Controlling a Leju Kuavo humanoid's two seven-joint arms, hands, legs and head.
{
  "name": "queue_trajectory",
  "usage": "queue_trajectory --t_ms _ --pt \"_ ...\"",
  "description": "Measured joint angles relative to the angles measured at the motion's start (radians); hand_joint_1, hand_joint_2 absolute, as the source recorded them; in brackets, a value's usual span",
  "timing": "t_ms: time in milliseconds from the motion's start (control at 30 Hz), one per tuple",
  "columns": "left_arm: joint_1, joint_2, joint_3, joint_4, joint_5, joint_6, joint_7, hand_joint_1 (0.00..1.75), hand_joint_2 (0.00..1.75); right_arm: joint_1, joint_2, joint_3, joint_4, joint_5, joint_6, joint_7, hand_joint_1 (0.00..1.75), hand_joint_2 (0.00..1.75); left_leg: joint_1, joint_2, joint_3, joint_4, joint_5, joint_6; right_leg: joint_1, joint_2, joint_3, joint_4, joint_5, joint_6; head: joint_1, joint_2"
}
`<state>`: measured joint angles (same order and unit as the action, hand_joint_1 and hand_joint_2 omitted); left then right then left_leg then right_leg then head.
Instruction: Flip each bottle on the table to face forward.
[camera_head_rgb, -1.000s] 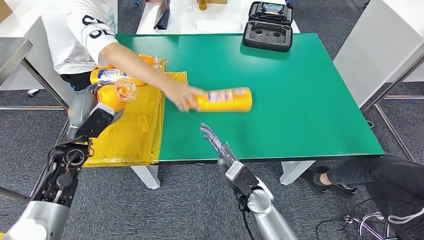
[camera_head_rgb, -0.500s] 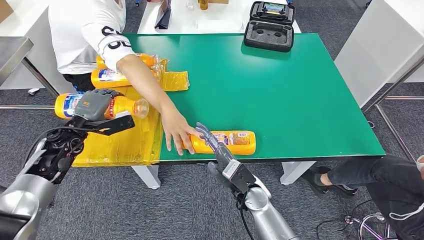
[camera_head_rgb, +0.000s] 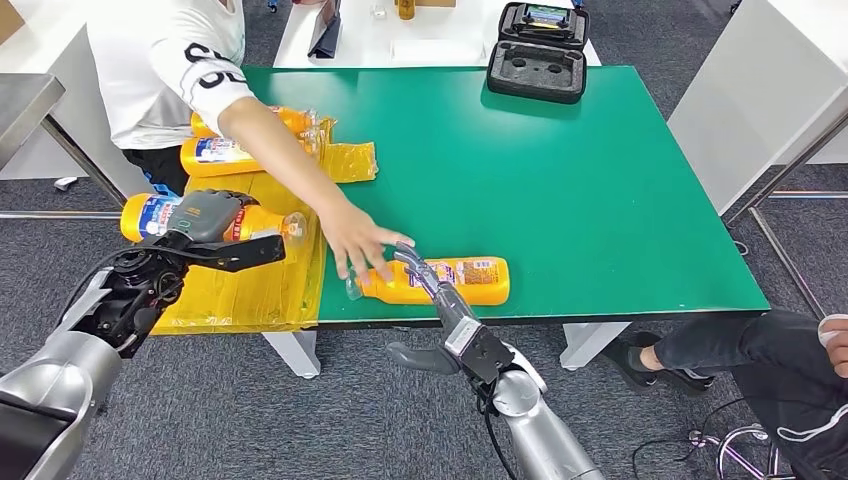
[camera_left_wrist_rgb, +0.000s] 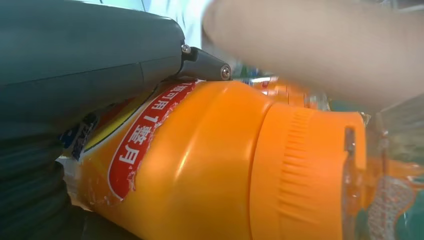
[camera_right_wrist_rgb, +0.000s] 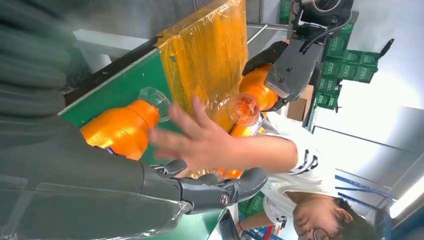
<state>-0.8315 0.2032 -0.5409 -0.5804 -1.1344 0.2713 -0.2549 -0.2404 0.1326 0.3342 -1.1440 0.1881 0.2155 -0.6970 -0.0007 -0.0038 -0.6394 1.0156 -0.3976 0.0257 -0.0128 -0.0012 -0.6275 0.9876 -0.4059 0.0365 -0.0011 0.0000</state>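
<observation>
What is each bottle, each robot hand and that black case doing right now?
Bottle near the table's front edge: lying on its side, a person's hand just above it.
Held bottle: gripped by the left hand, lifted over the yellow sheet.
Two bottles at the back: lying on their sides.
Right hand: open, fingers over the front bottle.
Black case: open.

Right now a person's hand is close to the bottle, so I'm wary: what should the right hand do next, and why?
Probably wait: the person's hand hovers by the lying orange bottle, where the open right hand reaches. The left hand holds another bottle.
</observation>
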Motion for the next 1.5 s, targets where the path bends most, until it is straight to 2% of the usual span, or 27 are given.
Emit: queue_trajectory --t_ms 333,700,1100,1500 --pt "0.006 -0.016 -0.016 0.024 -0.002 -0.03 0.033 1.75 1.75 0.0 -0.001 0.0 0.0 0.018 0.0 0.0 0.0 1.75 0.0 0.0 0.0 0.0 0.0 0.0 0.0 0.0 0.0 0.0 0.0 0.0 0.0 0.0" --pt "0.008 -0.021 -0.032 0.06 -0.014 -0.111 0.054 1.75 1.75 -0.003 -0.001 0.0 0.001 0.024 0.005 0.0 0.0 1.75 0.0 0.0 0.0 0.0 0.0 0.0 0.0 0.0 0.0 0.0 0.0 0.0 0.0 0.0" --pt "0.014 -0.026 -0.042 0.116 -0.022 -0.119 0.107 1.75 1.75 -0.025 0.001 0.0 0.019 0.025 0.006 0.0 0.0 1.75 0.0 0.0 0.0 0.0 0.0 0.0 0.0 0.0 0.0 0.0 0.0 0.0 0.0 0.0" --pt "0.021 -0.036 -0.025 0.157 -0.01 -0.146 0.113 1.75 1.75 -0.029 0.006 0.0 0.027 0.027 0.006 0.004 0.0 1.75 0.0 0.0 0.0 0.0 0.0 0.0 0.0 0.0 0.0 0.0 0.0 0.0 0.0 0.0"
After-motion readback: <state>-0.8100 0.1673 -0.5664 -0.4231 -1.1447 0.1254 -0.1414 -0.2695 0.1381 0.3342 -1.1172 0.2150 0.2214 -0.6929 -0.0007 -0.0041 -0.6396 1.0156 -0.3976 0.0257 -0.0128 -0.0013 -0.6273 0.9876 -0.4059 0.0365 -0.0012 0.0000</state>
